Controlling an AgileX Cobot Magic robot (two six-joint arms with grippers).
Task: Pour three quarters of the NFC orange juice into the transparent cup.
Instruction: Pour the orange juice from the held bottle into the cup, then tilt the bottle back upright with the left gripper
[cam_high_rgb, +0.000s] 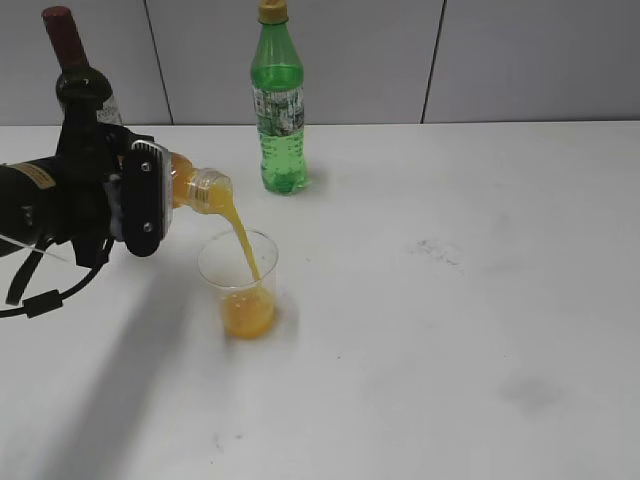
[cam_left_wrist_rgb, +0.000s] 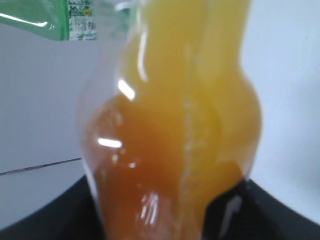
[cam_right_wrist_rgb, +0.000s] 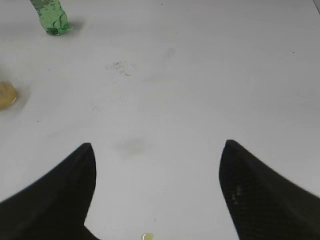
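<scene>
My left gripper (cam_high_rgb: 145, 200) is shut on the NFC orange juice bottle (cam_high_rgb: 195, 188) and holds it tipped to the right, neck over the transparent cup (cam_high_rgb: 240, 282). A stream of juice runs from the neck into the cup, which stands on the table with juice in its lower third. The left wrist view is filled by the bottle (cam_left_wrist_rgb: 175, 130) between the black fingers. My right gripper (cam_right_wrist_rgb: 156, 150) is open and empty above bare table; it does not show in the exterior view. The cup's base (cam_right_wrist_rgb: 6, 95) shows at the right wrist view's left edge.
A tall green soda bottle (cam_high_rgb: 277, 100) stands behind the cup, also in the right wrist view (cam_right_wrist_rgb: 50, 17). A dark wine bottle (cam_high_rgb: 75, 70) stands at the back left behind my left arm. A small yellowish drop (cam_right_wrist_rgb: 147, 236) lies on the white table (cam_high_rgb: 450, 300).
</scene>
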